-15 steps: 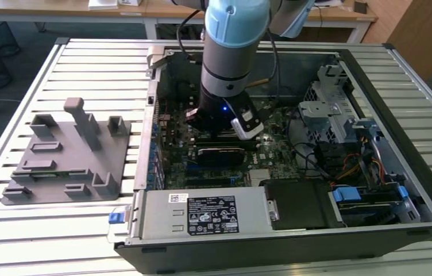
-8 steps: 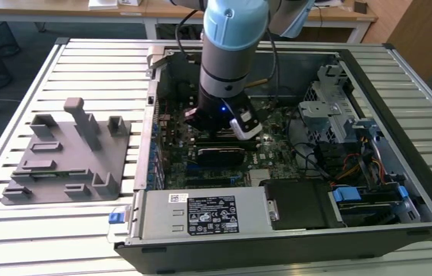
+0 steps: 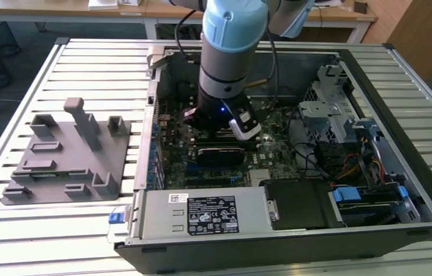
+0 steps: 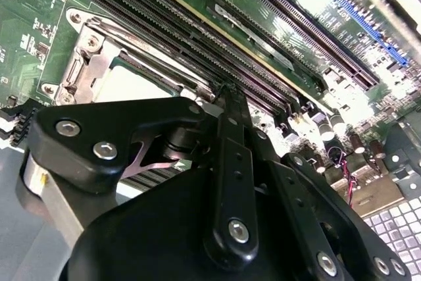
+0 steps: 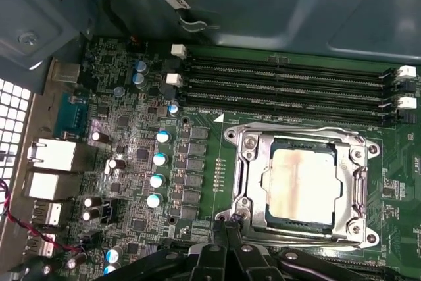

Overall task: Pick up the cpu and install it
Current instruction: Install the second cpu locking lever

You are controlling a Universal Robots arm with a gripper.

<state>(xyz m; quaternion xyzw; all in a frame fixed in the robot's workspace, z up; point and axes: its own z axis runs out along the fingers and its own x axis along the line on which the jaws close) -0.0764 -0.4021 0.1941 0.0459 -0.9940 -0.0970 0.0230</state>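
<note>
The cpu point(image 5: 302, 185), a pale silver square chip, lies flat inside the metal socket frame point(image 5: 245, 162) on the green motherboard. In the second wrist view the cpu point(image 4: 128, 83) shows as a pale patch in the same frame. My gripper point(image 5: 229, 227) hangs just beside the socket's edge, above the board, with its black fingers pressed together and nothing between them. In the second wrist view the gripper point(image 4: 227, 93) ends over the memory slots next to the socket. In the exterior view the arm point(image 3: 227, 57) reaches down into the open computer case.
The grey plastic tray point(image 3: 66, 155) with upright posts sits on the slatted table at the exterior view's left. Black memory slots point(image 5: 289, 77) run alongside the socket. Capacitors point(image 5: 158, 159), a power supply point(image 3: 200, 215), a drive cage point(image 3: 331, 115) and cables crowd the case.
</note>
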